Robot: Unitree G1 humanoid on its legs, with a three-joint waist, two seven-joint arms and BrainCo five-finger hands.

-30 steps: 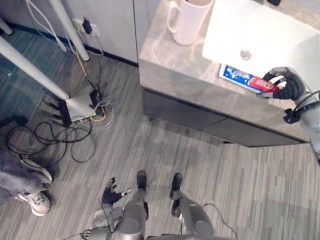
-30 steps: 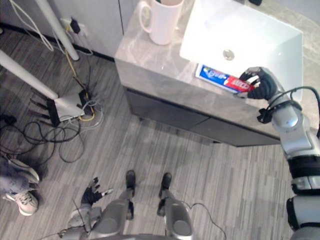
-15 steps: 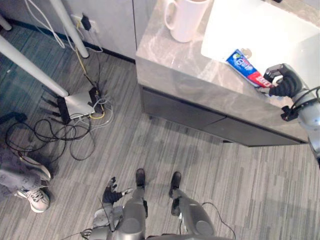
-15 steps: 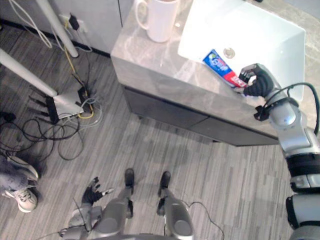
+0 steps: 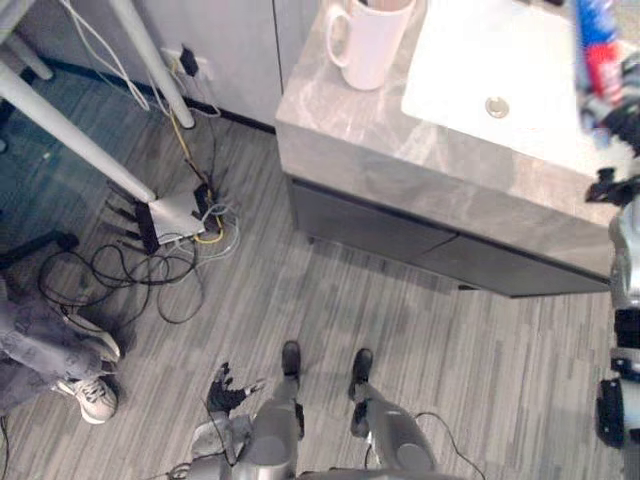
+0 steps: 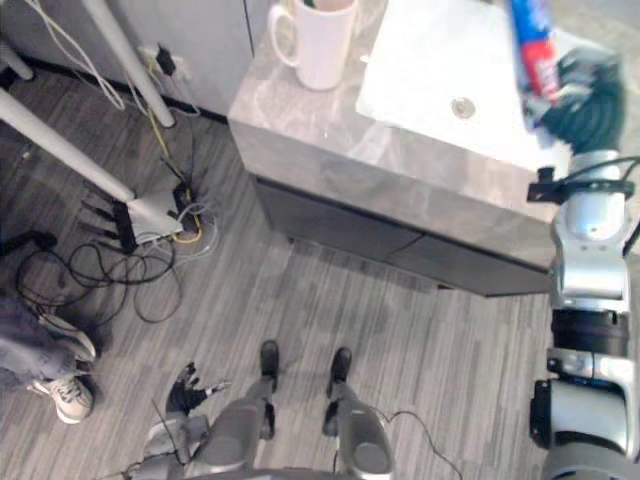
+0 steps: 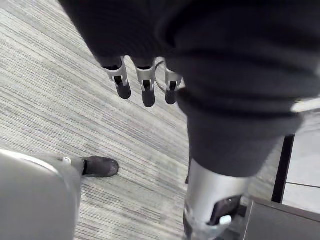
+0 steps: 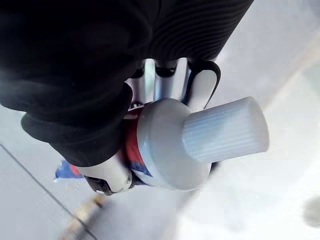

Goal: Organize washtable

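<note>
My right hand (image 6: pixel 588 108) is clamped round the toothpaste tube (image 6: pixel 531 42), ribbed white cap (image 8: pixel 225 133) poking out, over the smooth white basin (image 6: pixel 425 65) in the marbled grey counter (image 6: pixel 325 135).

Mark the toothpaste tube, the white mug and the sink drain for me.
toothpaste tube (image 6: pixel 533 45): right eye view, on its blue-and-red body.
white mug (image 6: pixel 322 48): right eye view, on its outer wall.
sink drain (image 6: pixel 462 107): right eye view, on the middle of the metal ring.

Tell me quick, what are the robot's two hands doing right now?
Left hand: open, holding nothing.
Right hand: shut on the toothpaste tube.
</note>
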